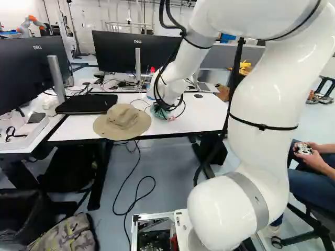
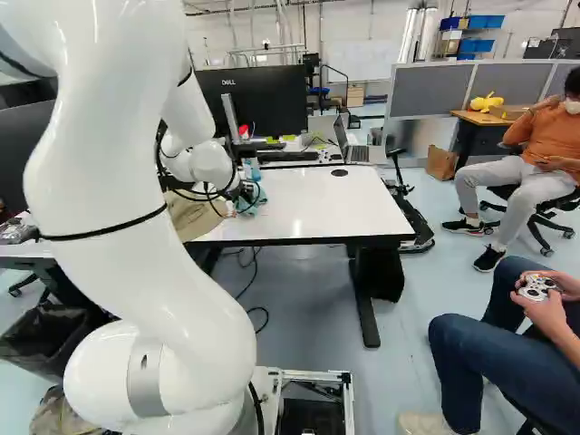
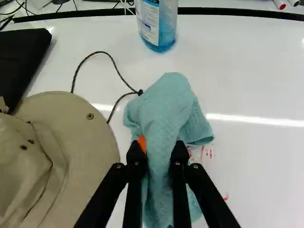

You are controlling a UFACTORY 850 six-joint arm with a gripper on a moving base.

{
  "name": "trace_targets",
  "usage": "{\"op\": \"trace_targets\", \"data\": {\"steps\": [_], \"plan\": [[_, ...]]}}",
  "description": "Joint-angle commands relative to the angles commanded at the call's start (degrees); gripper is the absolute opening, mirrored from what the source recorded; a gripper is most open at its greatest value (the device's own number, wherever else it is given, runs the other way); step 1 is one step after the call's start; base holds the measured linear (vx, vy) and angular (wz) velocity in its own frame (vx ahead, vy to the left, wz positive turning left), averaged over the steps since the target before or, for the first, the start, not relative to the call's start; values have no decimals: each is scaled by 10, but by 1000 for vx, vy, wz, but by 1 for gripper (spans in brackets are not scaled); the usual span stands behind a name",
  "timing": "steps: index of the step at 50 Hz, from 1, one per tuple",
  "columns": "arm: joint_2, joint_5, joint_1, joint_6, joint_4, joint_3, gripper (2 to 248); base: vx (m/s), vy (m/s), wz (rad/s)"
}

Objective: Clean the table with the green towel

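- We clench the green towel (image 3: 164, 114) between our fingers (image 2: 246, 192), seen over the white table (image 2: 317, 204).
- In the wrist view, our fingers (image 3: 178, 164) press the cloth from two sides, an orange pad (image 3: 141, 142) showing at its edge.
- The towel bunches ahead of and beneath our grip, with red marks (image 3: 209, 152) on the tabletop just beside it.
- A tan hat (image 3: 71, 137) lies on the table beside us, its brim near the towel.
- A thin dark cord (image 3: 102, 52) loops between hat and towel.
- Ahead of the towel, apart from it, a bottle of blue liquid (image 3: 159, 28) stands upright.
- Beyond the hat lies a flat black case (image 1: 86, 103); a monitor (image 1: 118, 52) stands farther back.
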Motion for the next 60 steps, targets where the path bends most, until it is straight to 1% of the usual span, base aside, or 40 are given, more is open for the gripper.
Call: {"op": "trace_targets", "data": {"steps": [6, 11, 27, 42, 60], "plan": [[15, 0, 1, 0, 0, 18, 62, 0, 0, 0], [26, 0, -3, 0, 0, 30, 62, 0, 0, 0], [46, 0, -30, 0, 0, 52, 62, 0, 0, 0], [48, 0, -61, 0, 0, 54, 62, 0, 0, 0], [25, 0, -97, 0, 0, 29, 62, 0, 0, 0]]}}
